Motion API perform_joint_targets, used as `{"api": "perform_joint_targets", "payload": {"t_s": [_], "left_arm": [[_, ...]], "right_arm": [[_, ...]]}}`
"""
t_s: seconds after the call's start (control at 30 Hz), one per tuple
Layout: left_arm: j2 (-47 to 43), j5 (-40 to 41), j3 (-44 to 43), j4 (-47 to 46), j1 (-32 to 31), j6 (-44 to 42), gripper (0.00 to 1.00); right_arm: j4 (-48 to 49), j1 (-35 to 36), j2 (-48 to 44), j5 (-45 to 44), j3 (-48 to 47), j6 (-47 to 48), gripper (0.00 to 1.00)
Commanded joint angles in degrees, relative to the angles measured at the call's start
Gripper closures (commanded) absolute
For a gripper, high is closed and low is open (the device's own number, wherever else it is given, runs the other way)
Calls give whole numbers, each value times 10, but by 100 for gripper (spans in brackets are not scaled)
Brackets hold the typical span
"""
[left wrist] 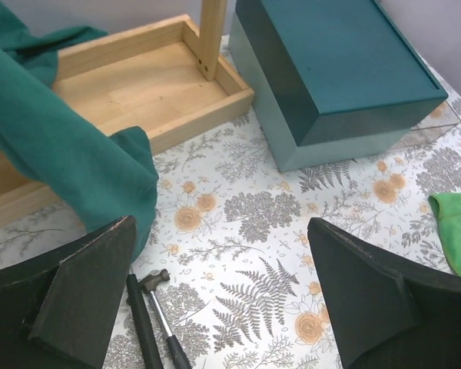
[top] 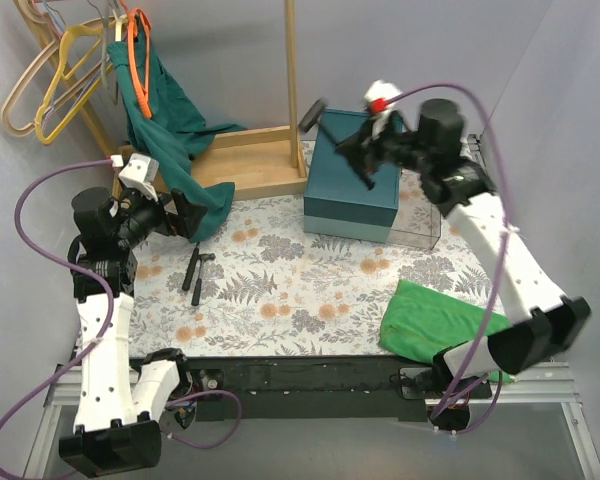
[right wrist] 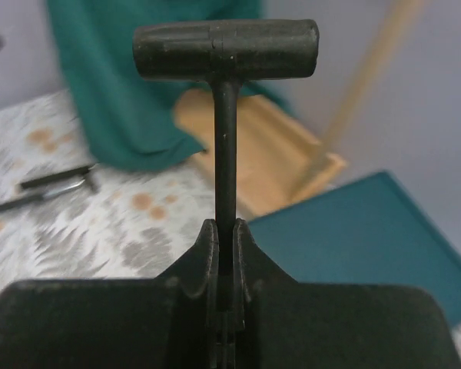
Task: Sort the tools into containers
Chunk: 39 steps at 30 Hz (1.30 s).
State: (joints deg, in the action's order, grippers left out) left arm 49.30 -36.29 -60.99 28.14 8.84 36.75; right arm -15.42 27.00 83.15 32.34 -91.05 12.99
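Above the teal box (top: pixel 350 180), at the far right of the counter (top: pixel 300 295), your right jaws are clenched on the shaft of a black hammer (right wrist: pixel 225 115). The wrist view shows the shaft pinched between both faces, with the head standing clear beyond them. The head points toward the light-wood tray (top: pixel 260 165), which lies just left of the teal box. Your left jaws stand released and grasp nothing. They hover near the left front of the tray, with two more dark tools (top: pixel 195 270) lying side by side on the counter just in front of them.

Finding: the step in hand appears to be the carry to a container, most likely the tray. The clear box (top: pixel 425 225) shows only at the teal box's right side (whether the teal box sits inside it I cannot tell), so it looks the harder target.

Recommendations:
- Hold the grip firm, since the weight sits out at the head and the shaft may pivot.
- Steer the head clear of the upright wooden post (top: pixel 293 60) at the tray's right end.
- Aim for the bare floor of the tray, not the dark green cloth (top: pixel 165 125) draped over its left part.
- Lower until the hammer is close to the wood before you let go, and hold the left arm out of the path.
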Motion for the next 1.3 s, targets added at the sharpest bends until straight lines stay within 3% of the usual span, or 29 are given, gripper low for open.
{"api": "perform_joint_targets", "payload": {"t_s": [0.0,0.13,0.23,0.33,0.67,0.87,0.9,1.0,1.13,1.27], "left_arm": [[52,-35,-26,-18,-27,-12,5],[102,-13,-66,-41,-87,29,5],[148,-28,-115,-62,-104,87,5],[173,-21,-142,-58,-118,84,4],[161,35,-91,53,-141,-25,3],[135,96,-35,101,-141,-81,2],[133,98,-23,105,-141,-81,2],[128,101,1,125,-141,-80,2],[127,106,32,135,-141,-83,2],[149,201,49,132,-141,-74,3]], "right_arm": [[84,-107,-64,-193,86,-147,99],[50,-209,-61,-273,105,-233,99],[25,-255,-35,-292,109,-262,99],[47,-287,-8,-280,133,-261,99],[79,-303,168,-206,128,-246,99],[76,-297,277,-214,61,-228,99],[72,-297,291,-212,52,-223,85],[67,-298,293,-203,25,-220,65],[68,-298,250,-193,47,-230,59],[65,-298,173,-190,109,-234,59]]}}
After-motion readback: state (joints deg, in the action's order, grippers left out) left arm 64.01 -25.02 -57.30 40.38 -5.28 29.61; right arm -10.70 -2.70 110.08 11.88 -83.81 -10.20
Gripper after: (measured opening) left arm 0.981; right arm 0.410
